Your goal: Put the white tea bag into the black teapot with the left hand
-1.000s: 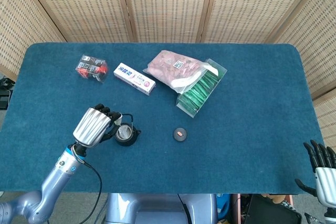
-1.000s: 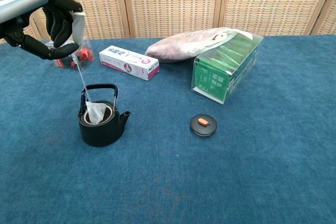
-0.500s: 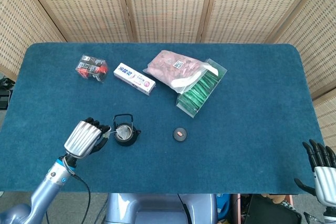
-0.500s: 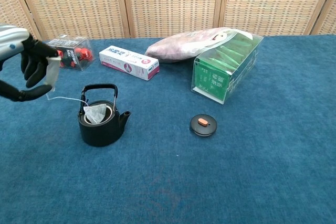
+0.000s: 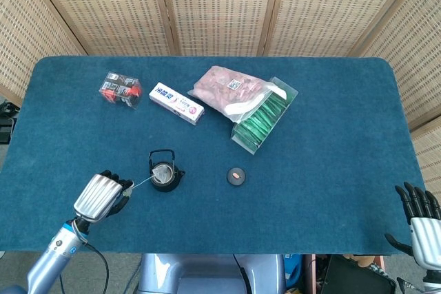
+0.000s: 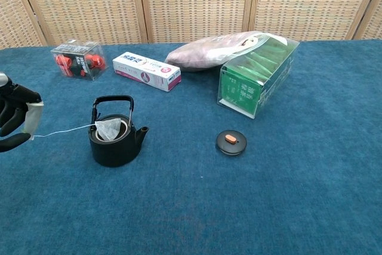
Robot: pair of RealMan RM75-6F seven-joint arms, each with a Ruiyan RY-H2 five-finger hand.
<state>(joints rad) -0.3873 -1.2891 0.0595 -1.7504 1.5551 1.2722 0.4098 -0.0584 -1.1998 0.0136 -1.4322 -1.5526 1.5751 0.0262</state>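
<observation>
Inside the small black cast-iron teapot [image 6: 114,137] sits the white tea bag [image 6: 109,128]; left hand [image 6: 15,125] pinches its paper tag, string taut. Next, likely: release the tag.

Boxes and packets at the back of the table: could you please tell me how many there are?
4: red-filled clear box far left, white carton beside it, pink bag, then green box partly under the bag.

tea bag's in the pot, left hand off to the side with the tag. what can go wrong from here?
1. The left hand holds the tag with the string stretched to the white tea bag; pulling further would likely drag the bag out of the black teapot or tip it.
2. The bag sits high at the opening, so it may not be fully in.
3. The lid lies apart on the table; the pot is uncovered.
</observation>
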